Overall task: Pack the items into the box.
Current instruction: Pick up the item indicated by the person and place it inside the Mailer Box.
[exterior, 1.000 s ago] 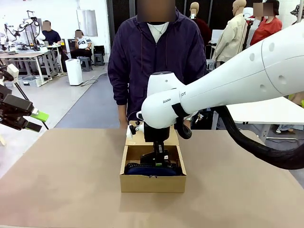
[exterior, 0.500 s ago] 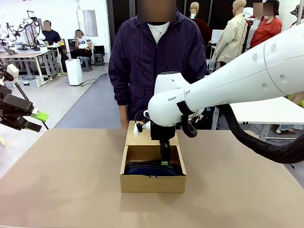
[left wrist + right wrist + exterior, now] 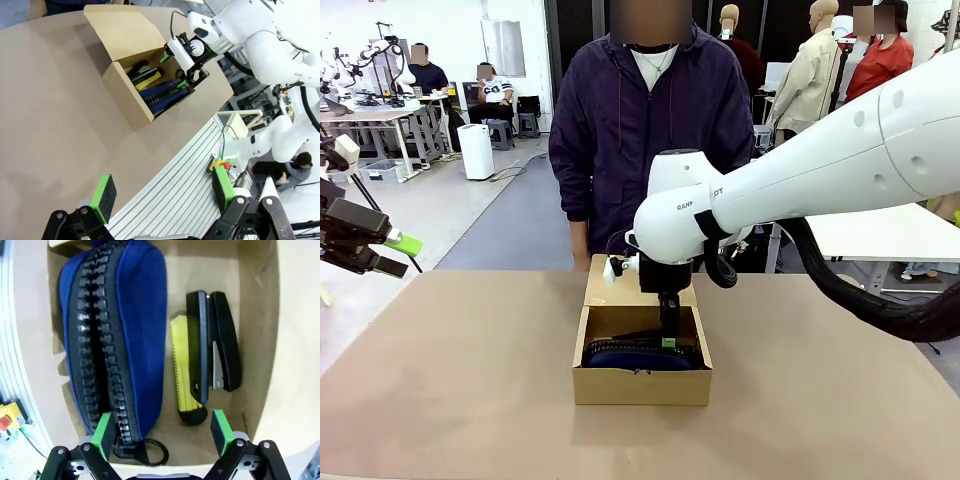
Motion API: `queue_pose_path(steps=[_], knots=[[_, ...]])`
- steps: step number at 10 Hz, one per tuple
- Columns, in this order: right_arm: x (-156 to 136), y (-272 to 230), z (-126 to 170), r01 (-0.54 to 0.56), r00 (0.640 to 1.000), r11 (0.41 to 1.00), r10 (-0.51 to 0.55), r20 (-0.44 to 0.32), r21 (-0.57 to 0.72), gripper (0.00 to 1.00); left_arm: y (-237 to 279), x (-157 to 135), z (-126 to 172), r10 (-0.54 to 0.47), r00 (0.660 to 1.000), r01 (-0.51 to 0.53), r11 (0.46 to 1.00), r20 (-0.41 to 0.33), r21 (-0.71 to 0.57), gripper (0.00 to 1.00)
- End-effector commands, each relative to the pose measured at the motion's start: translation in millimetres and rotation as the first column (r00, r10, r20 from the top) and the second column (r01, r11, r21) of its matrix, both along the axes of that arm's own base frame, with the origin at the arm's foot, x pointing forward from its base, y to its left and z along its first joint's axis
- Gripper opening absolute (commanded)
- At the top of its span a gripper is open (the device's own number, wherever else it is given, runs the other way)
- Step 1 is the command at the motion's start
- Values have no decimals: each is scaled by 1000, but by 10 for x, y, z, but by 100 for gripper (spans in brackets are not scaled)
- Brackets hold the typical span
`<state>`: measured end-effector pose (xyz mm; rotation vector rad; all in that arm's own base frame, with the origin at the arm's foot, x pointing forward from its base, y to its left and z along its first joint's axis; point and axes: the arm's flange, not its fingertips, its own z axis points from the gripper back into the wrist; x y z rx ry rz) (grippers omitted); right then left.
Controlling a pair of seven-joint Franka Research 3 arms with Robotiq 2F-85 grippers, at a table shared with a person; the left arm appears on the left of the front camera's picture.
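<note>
Now the right gripper (image 3: 162,432) is lifting slightly out of the box (image 3: 640,386), jaws spread and empty, having just released the stapler, the navy pouch (image 3: 115,340) lying directly beneath one fingertip. Below its other fingertip the utility knife (image 3: 183,365) and stapler (image 3: 222,340) are sitting side by side, so all three items are seemingly packed; the left gripper (image 3: 165,192) is idling open, well away.

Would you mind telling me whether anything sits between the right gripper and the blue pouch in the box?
Nothing visible does. The right gripper, jaws open, hangs over one end of the pouch inside the box. The utility knife and stapler lie beside the pouch, off to one side, and the lid flap is folded back.
</note>
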<state>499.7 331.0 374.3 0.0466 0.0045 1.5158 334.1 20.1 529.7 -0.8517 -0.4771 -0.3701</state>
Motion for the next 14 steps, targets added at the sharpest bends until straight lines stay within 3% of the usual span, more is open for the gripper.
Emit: queue_pose_path(steps=[1,4,5,6,7,8,9,10,11,12,13,14], knots=[[38,-427,450,92,996,995,-92,6,34,100,21,-14,8,-8,1000,8,1000,-2,3,100],[15,-1538,1265,340,937,909,-349,-8,240,100,21,-14,8,-8,1000,8,1000,-2,3,100],[19,-1882,1327,530,848,792,-497,-184,305,100,21,-14,8,-8,1000,8,1000,-2,3,100],[-21,-2180,1291,706,706,652,-625,-332,276,100,21,-14,8,-8,1000,8,1000,-2,3,100],[-154,-2482,1262,786,616,534,-632,-470,312,100,21,-14,8,-8,1000,8,1000,-2,3,100],[-356,-2819,1231,829,559,406,-588,-585,385,100,21,-14,8,-8,1000,8,1000,-2,3,100],[-598,-3191,1185,861,503,243,-543,-673,448,100,21,-14,8,-8,1000,8,1000,-2,3,100],[-881,-3583,1111,855,466,47,-510,-723,517,100,21,-14,8,-8,1000,8,1000,-2,3,100],[-1069,-3861,992,843,419,-112,-478,-772,527,100,21,-14,8,-8,1000,8,1000,-2,3,100],[-1198,-4057,832,816,413,-220,-425,-806,534,100,21,-14,8,-8,1000,8,1000,-2,3,100],[-1224,-4150,672,805,406,-291,-363,-838,517,100,21,-14,8,-8,1000,8,1000,-2,3,100],[-1171,-4145,534,819,384,-305,-339,-859,486,100,21,-14,8,-8,1000,8,1000,-2,3,100]])
